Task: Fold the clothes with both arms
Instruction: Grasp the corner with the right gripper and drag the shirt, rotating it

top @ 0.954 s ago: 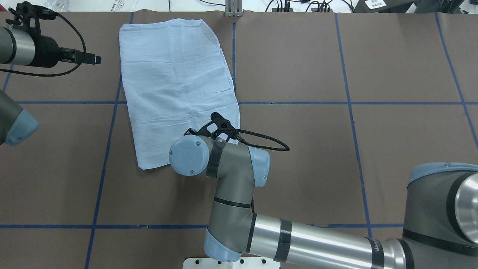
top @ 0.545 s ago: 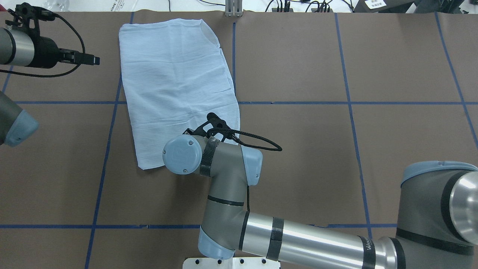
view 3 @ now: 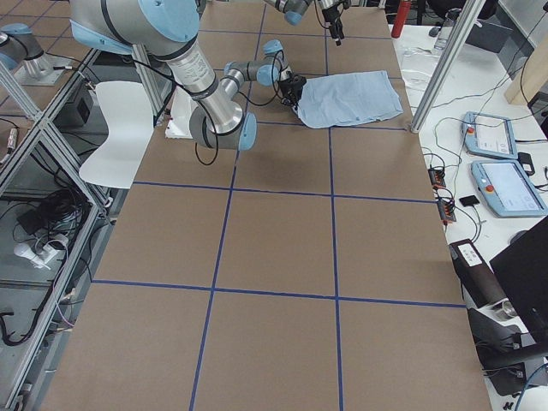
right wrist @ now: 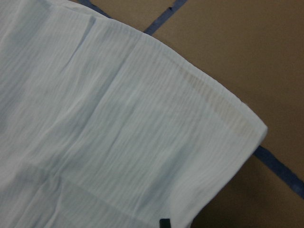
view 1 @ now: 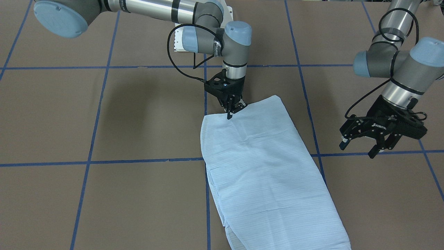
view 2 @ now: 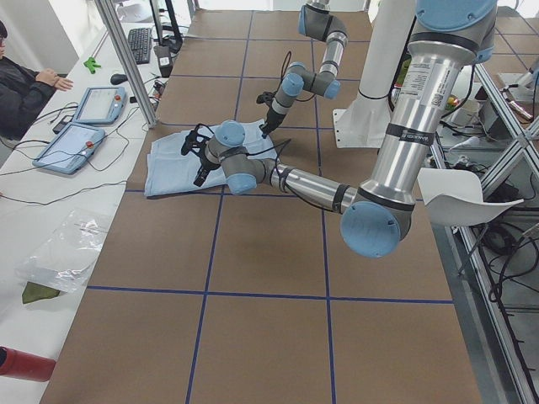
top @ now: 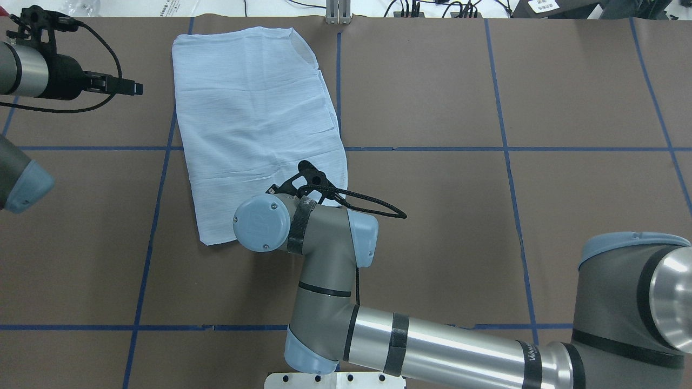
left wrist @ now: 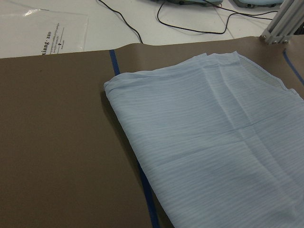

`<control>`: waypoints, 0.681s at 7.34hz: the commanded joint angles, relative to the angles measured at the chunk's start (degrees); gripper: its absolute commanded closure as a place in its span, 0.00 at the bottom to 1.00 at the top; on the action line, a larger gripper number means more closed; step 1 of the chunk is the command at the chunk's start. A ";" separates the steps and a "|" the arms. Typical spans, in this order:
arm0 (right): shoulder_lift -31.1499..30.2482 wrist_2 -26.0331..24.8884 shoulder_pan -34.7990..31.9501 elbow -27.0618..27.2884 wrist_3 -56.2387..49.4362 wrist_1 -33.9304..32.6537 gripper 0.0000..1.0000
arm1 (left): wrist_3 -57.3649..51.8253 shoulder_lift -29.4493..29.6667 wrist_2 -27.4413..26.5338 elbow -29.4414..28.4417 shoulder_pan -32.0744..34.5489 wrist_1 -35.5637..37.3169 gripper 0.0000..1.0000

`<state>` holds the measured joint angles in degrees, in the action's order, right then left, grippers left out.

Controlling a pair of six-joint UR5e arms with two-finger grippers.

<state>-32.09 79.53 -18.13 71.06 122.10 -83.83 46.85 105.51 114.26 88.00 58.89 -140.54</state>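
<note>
Moved: R arm [top: 324, 254] is seen shifted slightly twd the robot's left over the last sec; L pincer [view 1: 359, 147] drawn back a touch; shirt [top: 254, 119] not displaced.
Meaning: R pincer [view 1: 231, 110] is judged to be closing on the shirt's near hem for a grab; next fold not yet begun.
Shirt: folded to an oblong, laid flat on worktop [top: 486, 216], far-left part in overhead view.
R pincer: fingers pressed together, tip at hem nr the corner; cloth betw. them can't be confirmed.
L pincer: spread wide, nothing held, hung above bare worktop beside shirt, apart from it.
Hidden: R pincer covered by own wrist in overhead view; shirt's far end cut off in front view; collar, buttons, label not made out; only one dark fingertip shown in R wrist view.
</note>
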 commanded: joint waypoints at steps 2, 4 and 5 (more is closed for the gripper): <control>-0.60 -0.08 -1.38 0.48 -0.72 0.15 1.00 | 0.00 -0.12 -0.01 0.24 0.00 -0.08 0.00; -6.81 0.01 -1.74 7.03 -3.52 0.24 1.00 | 0.00 -0.21 0.00 0.33 -0.09 -0.17 0.00; -11.98 0.10 -1.82 12.82 -4.75 0.24 1.00 | 0.09 -0.21 -0.01 0.33 -0.17 -0.17 0.00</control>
<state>-38.24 79.55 -19.76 77.36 119.08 -83.61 46.86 105.32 114.28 88.29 58.80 -140.68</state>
